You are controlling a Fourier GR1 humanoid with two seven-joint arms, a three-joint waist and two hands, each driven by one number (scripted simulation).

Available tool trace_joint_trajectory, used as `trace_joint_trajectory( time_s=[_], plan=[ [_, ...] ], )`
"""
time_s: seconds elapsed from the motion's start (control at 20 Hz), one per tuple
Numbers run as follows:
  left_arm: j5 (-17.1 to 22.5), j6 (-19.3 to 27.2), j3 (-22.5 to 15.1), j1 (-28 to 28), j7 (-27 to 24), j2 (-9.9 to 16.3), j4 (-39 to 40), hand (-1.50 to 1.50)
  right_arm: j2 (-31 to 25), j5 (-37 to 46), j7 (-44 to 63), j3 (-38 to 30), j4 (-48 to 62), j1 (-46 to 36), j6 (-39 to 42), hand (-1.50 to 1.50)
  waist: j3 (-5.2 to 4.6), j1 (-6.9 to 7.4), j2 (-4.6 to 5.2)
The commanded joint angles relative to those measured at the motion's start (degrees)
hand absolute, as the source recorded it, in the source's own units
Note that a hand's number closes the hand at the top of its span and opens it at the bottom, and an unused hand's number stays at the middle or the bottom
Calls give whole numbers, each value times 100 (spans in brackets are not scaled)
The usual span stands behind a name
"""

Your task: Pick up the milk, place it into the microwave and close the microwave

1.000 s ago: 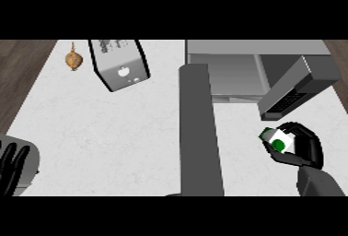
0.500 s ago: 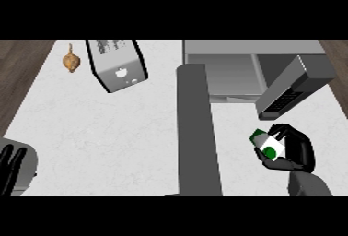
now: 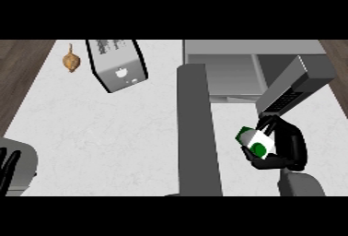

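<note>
Right hand [image 3: 284,148] curls round the milk [image 3: 256,141] at four o'clock, just below the open microwave [image 3: 238,69]; carton's green label seems unreadable; left hand [image 3: 10,167] rests open at eight o'clock.

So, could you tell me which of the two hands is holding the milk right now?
The right hand, at the view's right near the open microwave, is curled round the milk. The left hand rests open at the lower left edge, holding nothing.

The left hand [image 3: 12,168] is cut off at the frame's edge.
</note>
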Motion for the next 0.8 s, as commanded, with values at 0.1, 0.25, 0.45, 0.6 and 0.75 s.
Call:
trace_joint_trajectory(
  time_s=[0.1, 0.25, 0.45, 0.6, 0.75],
  plan=[
    [79, -205, 150, 13, -83, -18, 165, -150, 221, 647, 677, 428, -614, -158, -813, 150, 3, 43, 13],
    [6, -371, 247, 291, -333, -82, 101, -150, 157, 683, 1252, 250, -163, -918, -1063, 150, 4, 80, 16],
    [323, -144, 487, -343, 67, 198, 321, -150, 123, 738, 1530, 79, 457, -1772, -1284, 150, 6, 77, 28],
    [42, -312, 486, -206, -277, 56, 526, -150, 267, 847, 1421, 41, 1312, -2409, -1497, 150, 6, 102, 32],
    [-182, -182, 278, -373, -159, -67, 480, -150, 55, 706, 1107, -264, 2277, -3111, -1339, 150, 8, 116, 43]
  ],
)
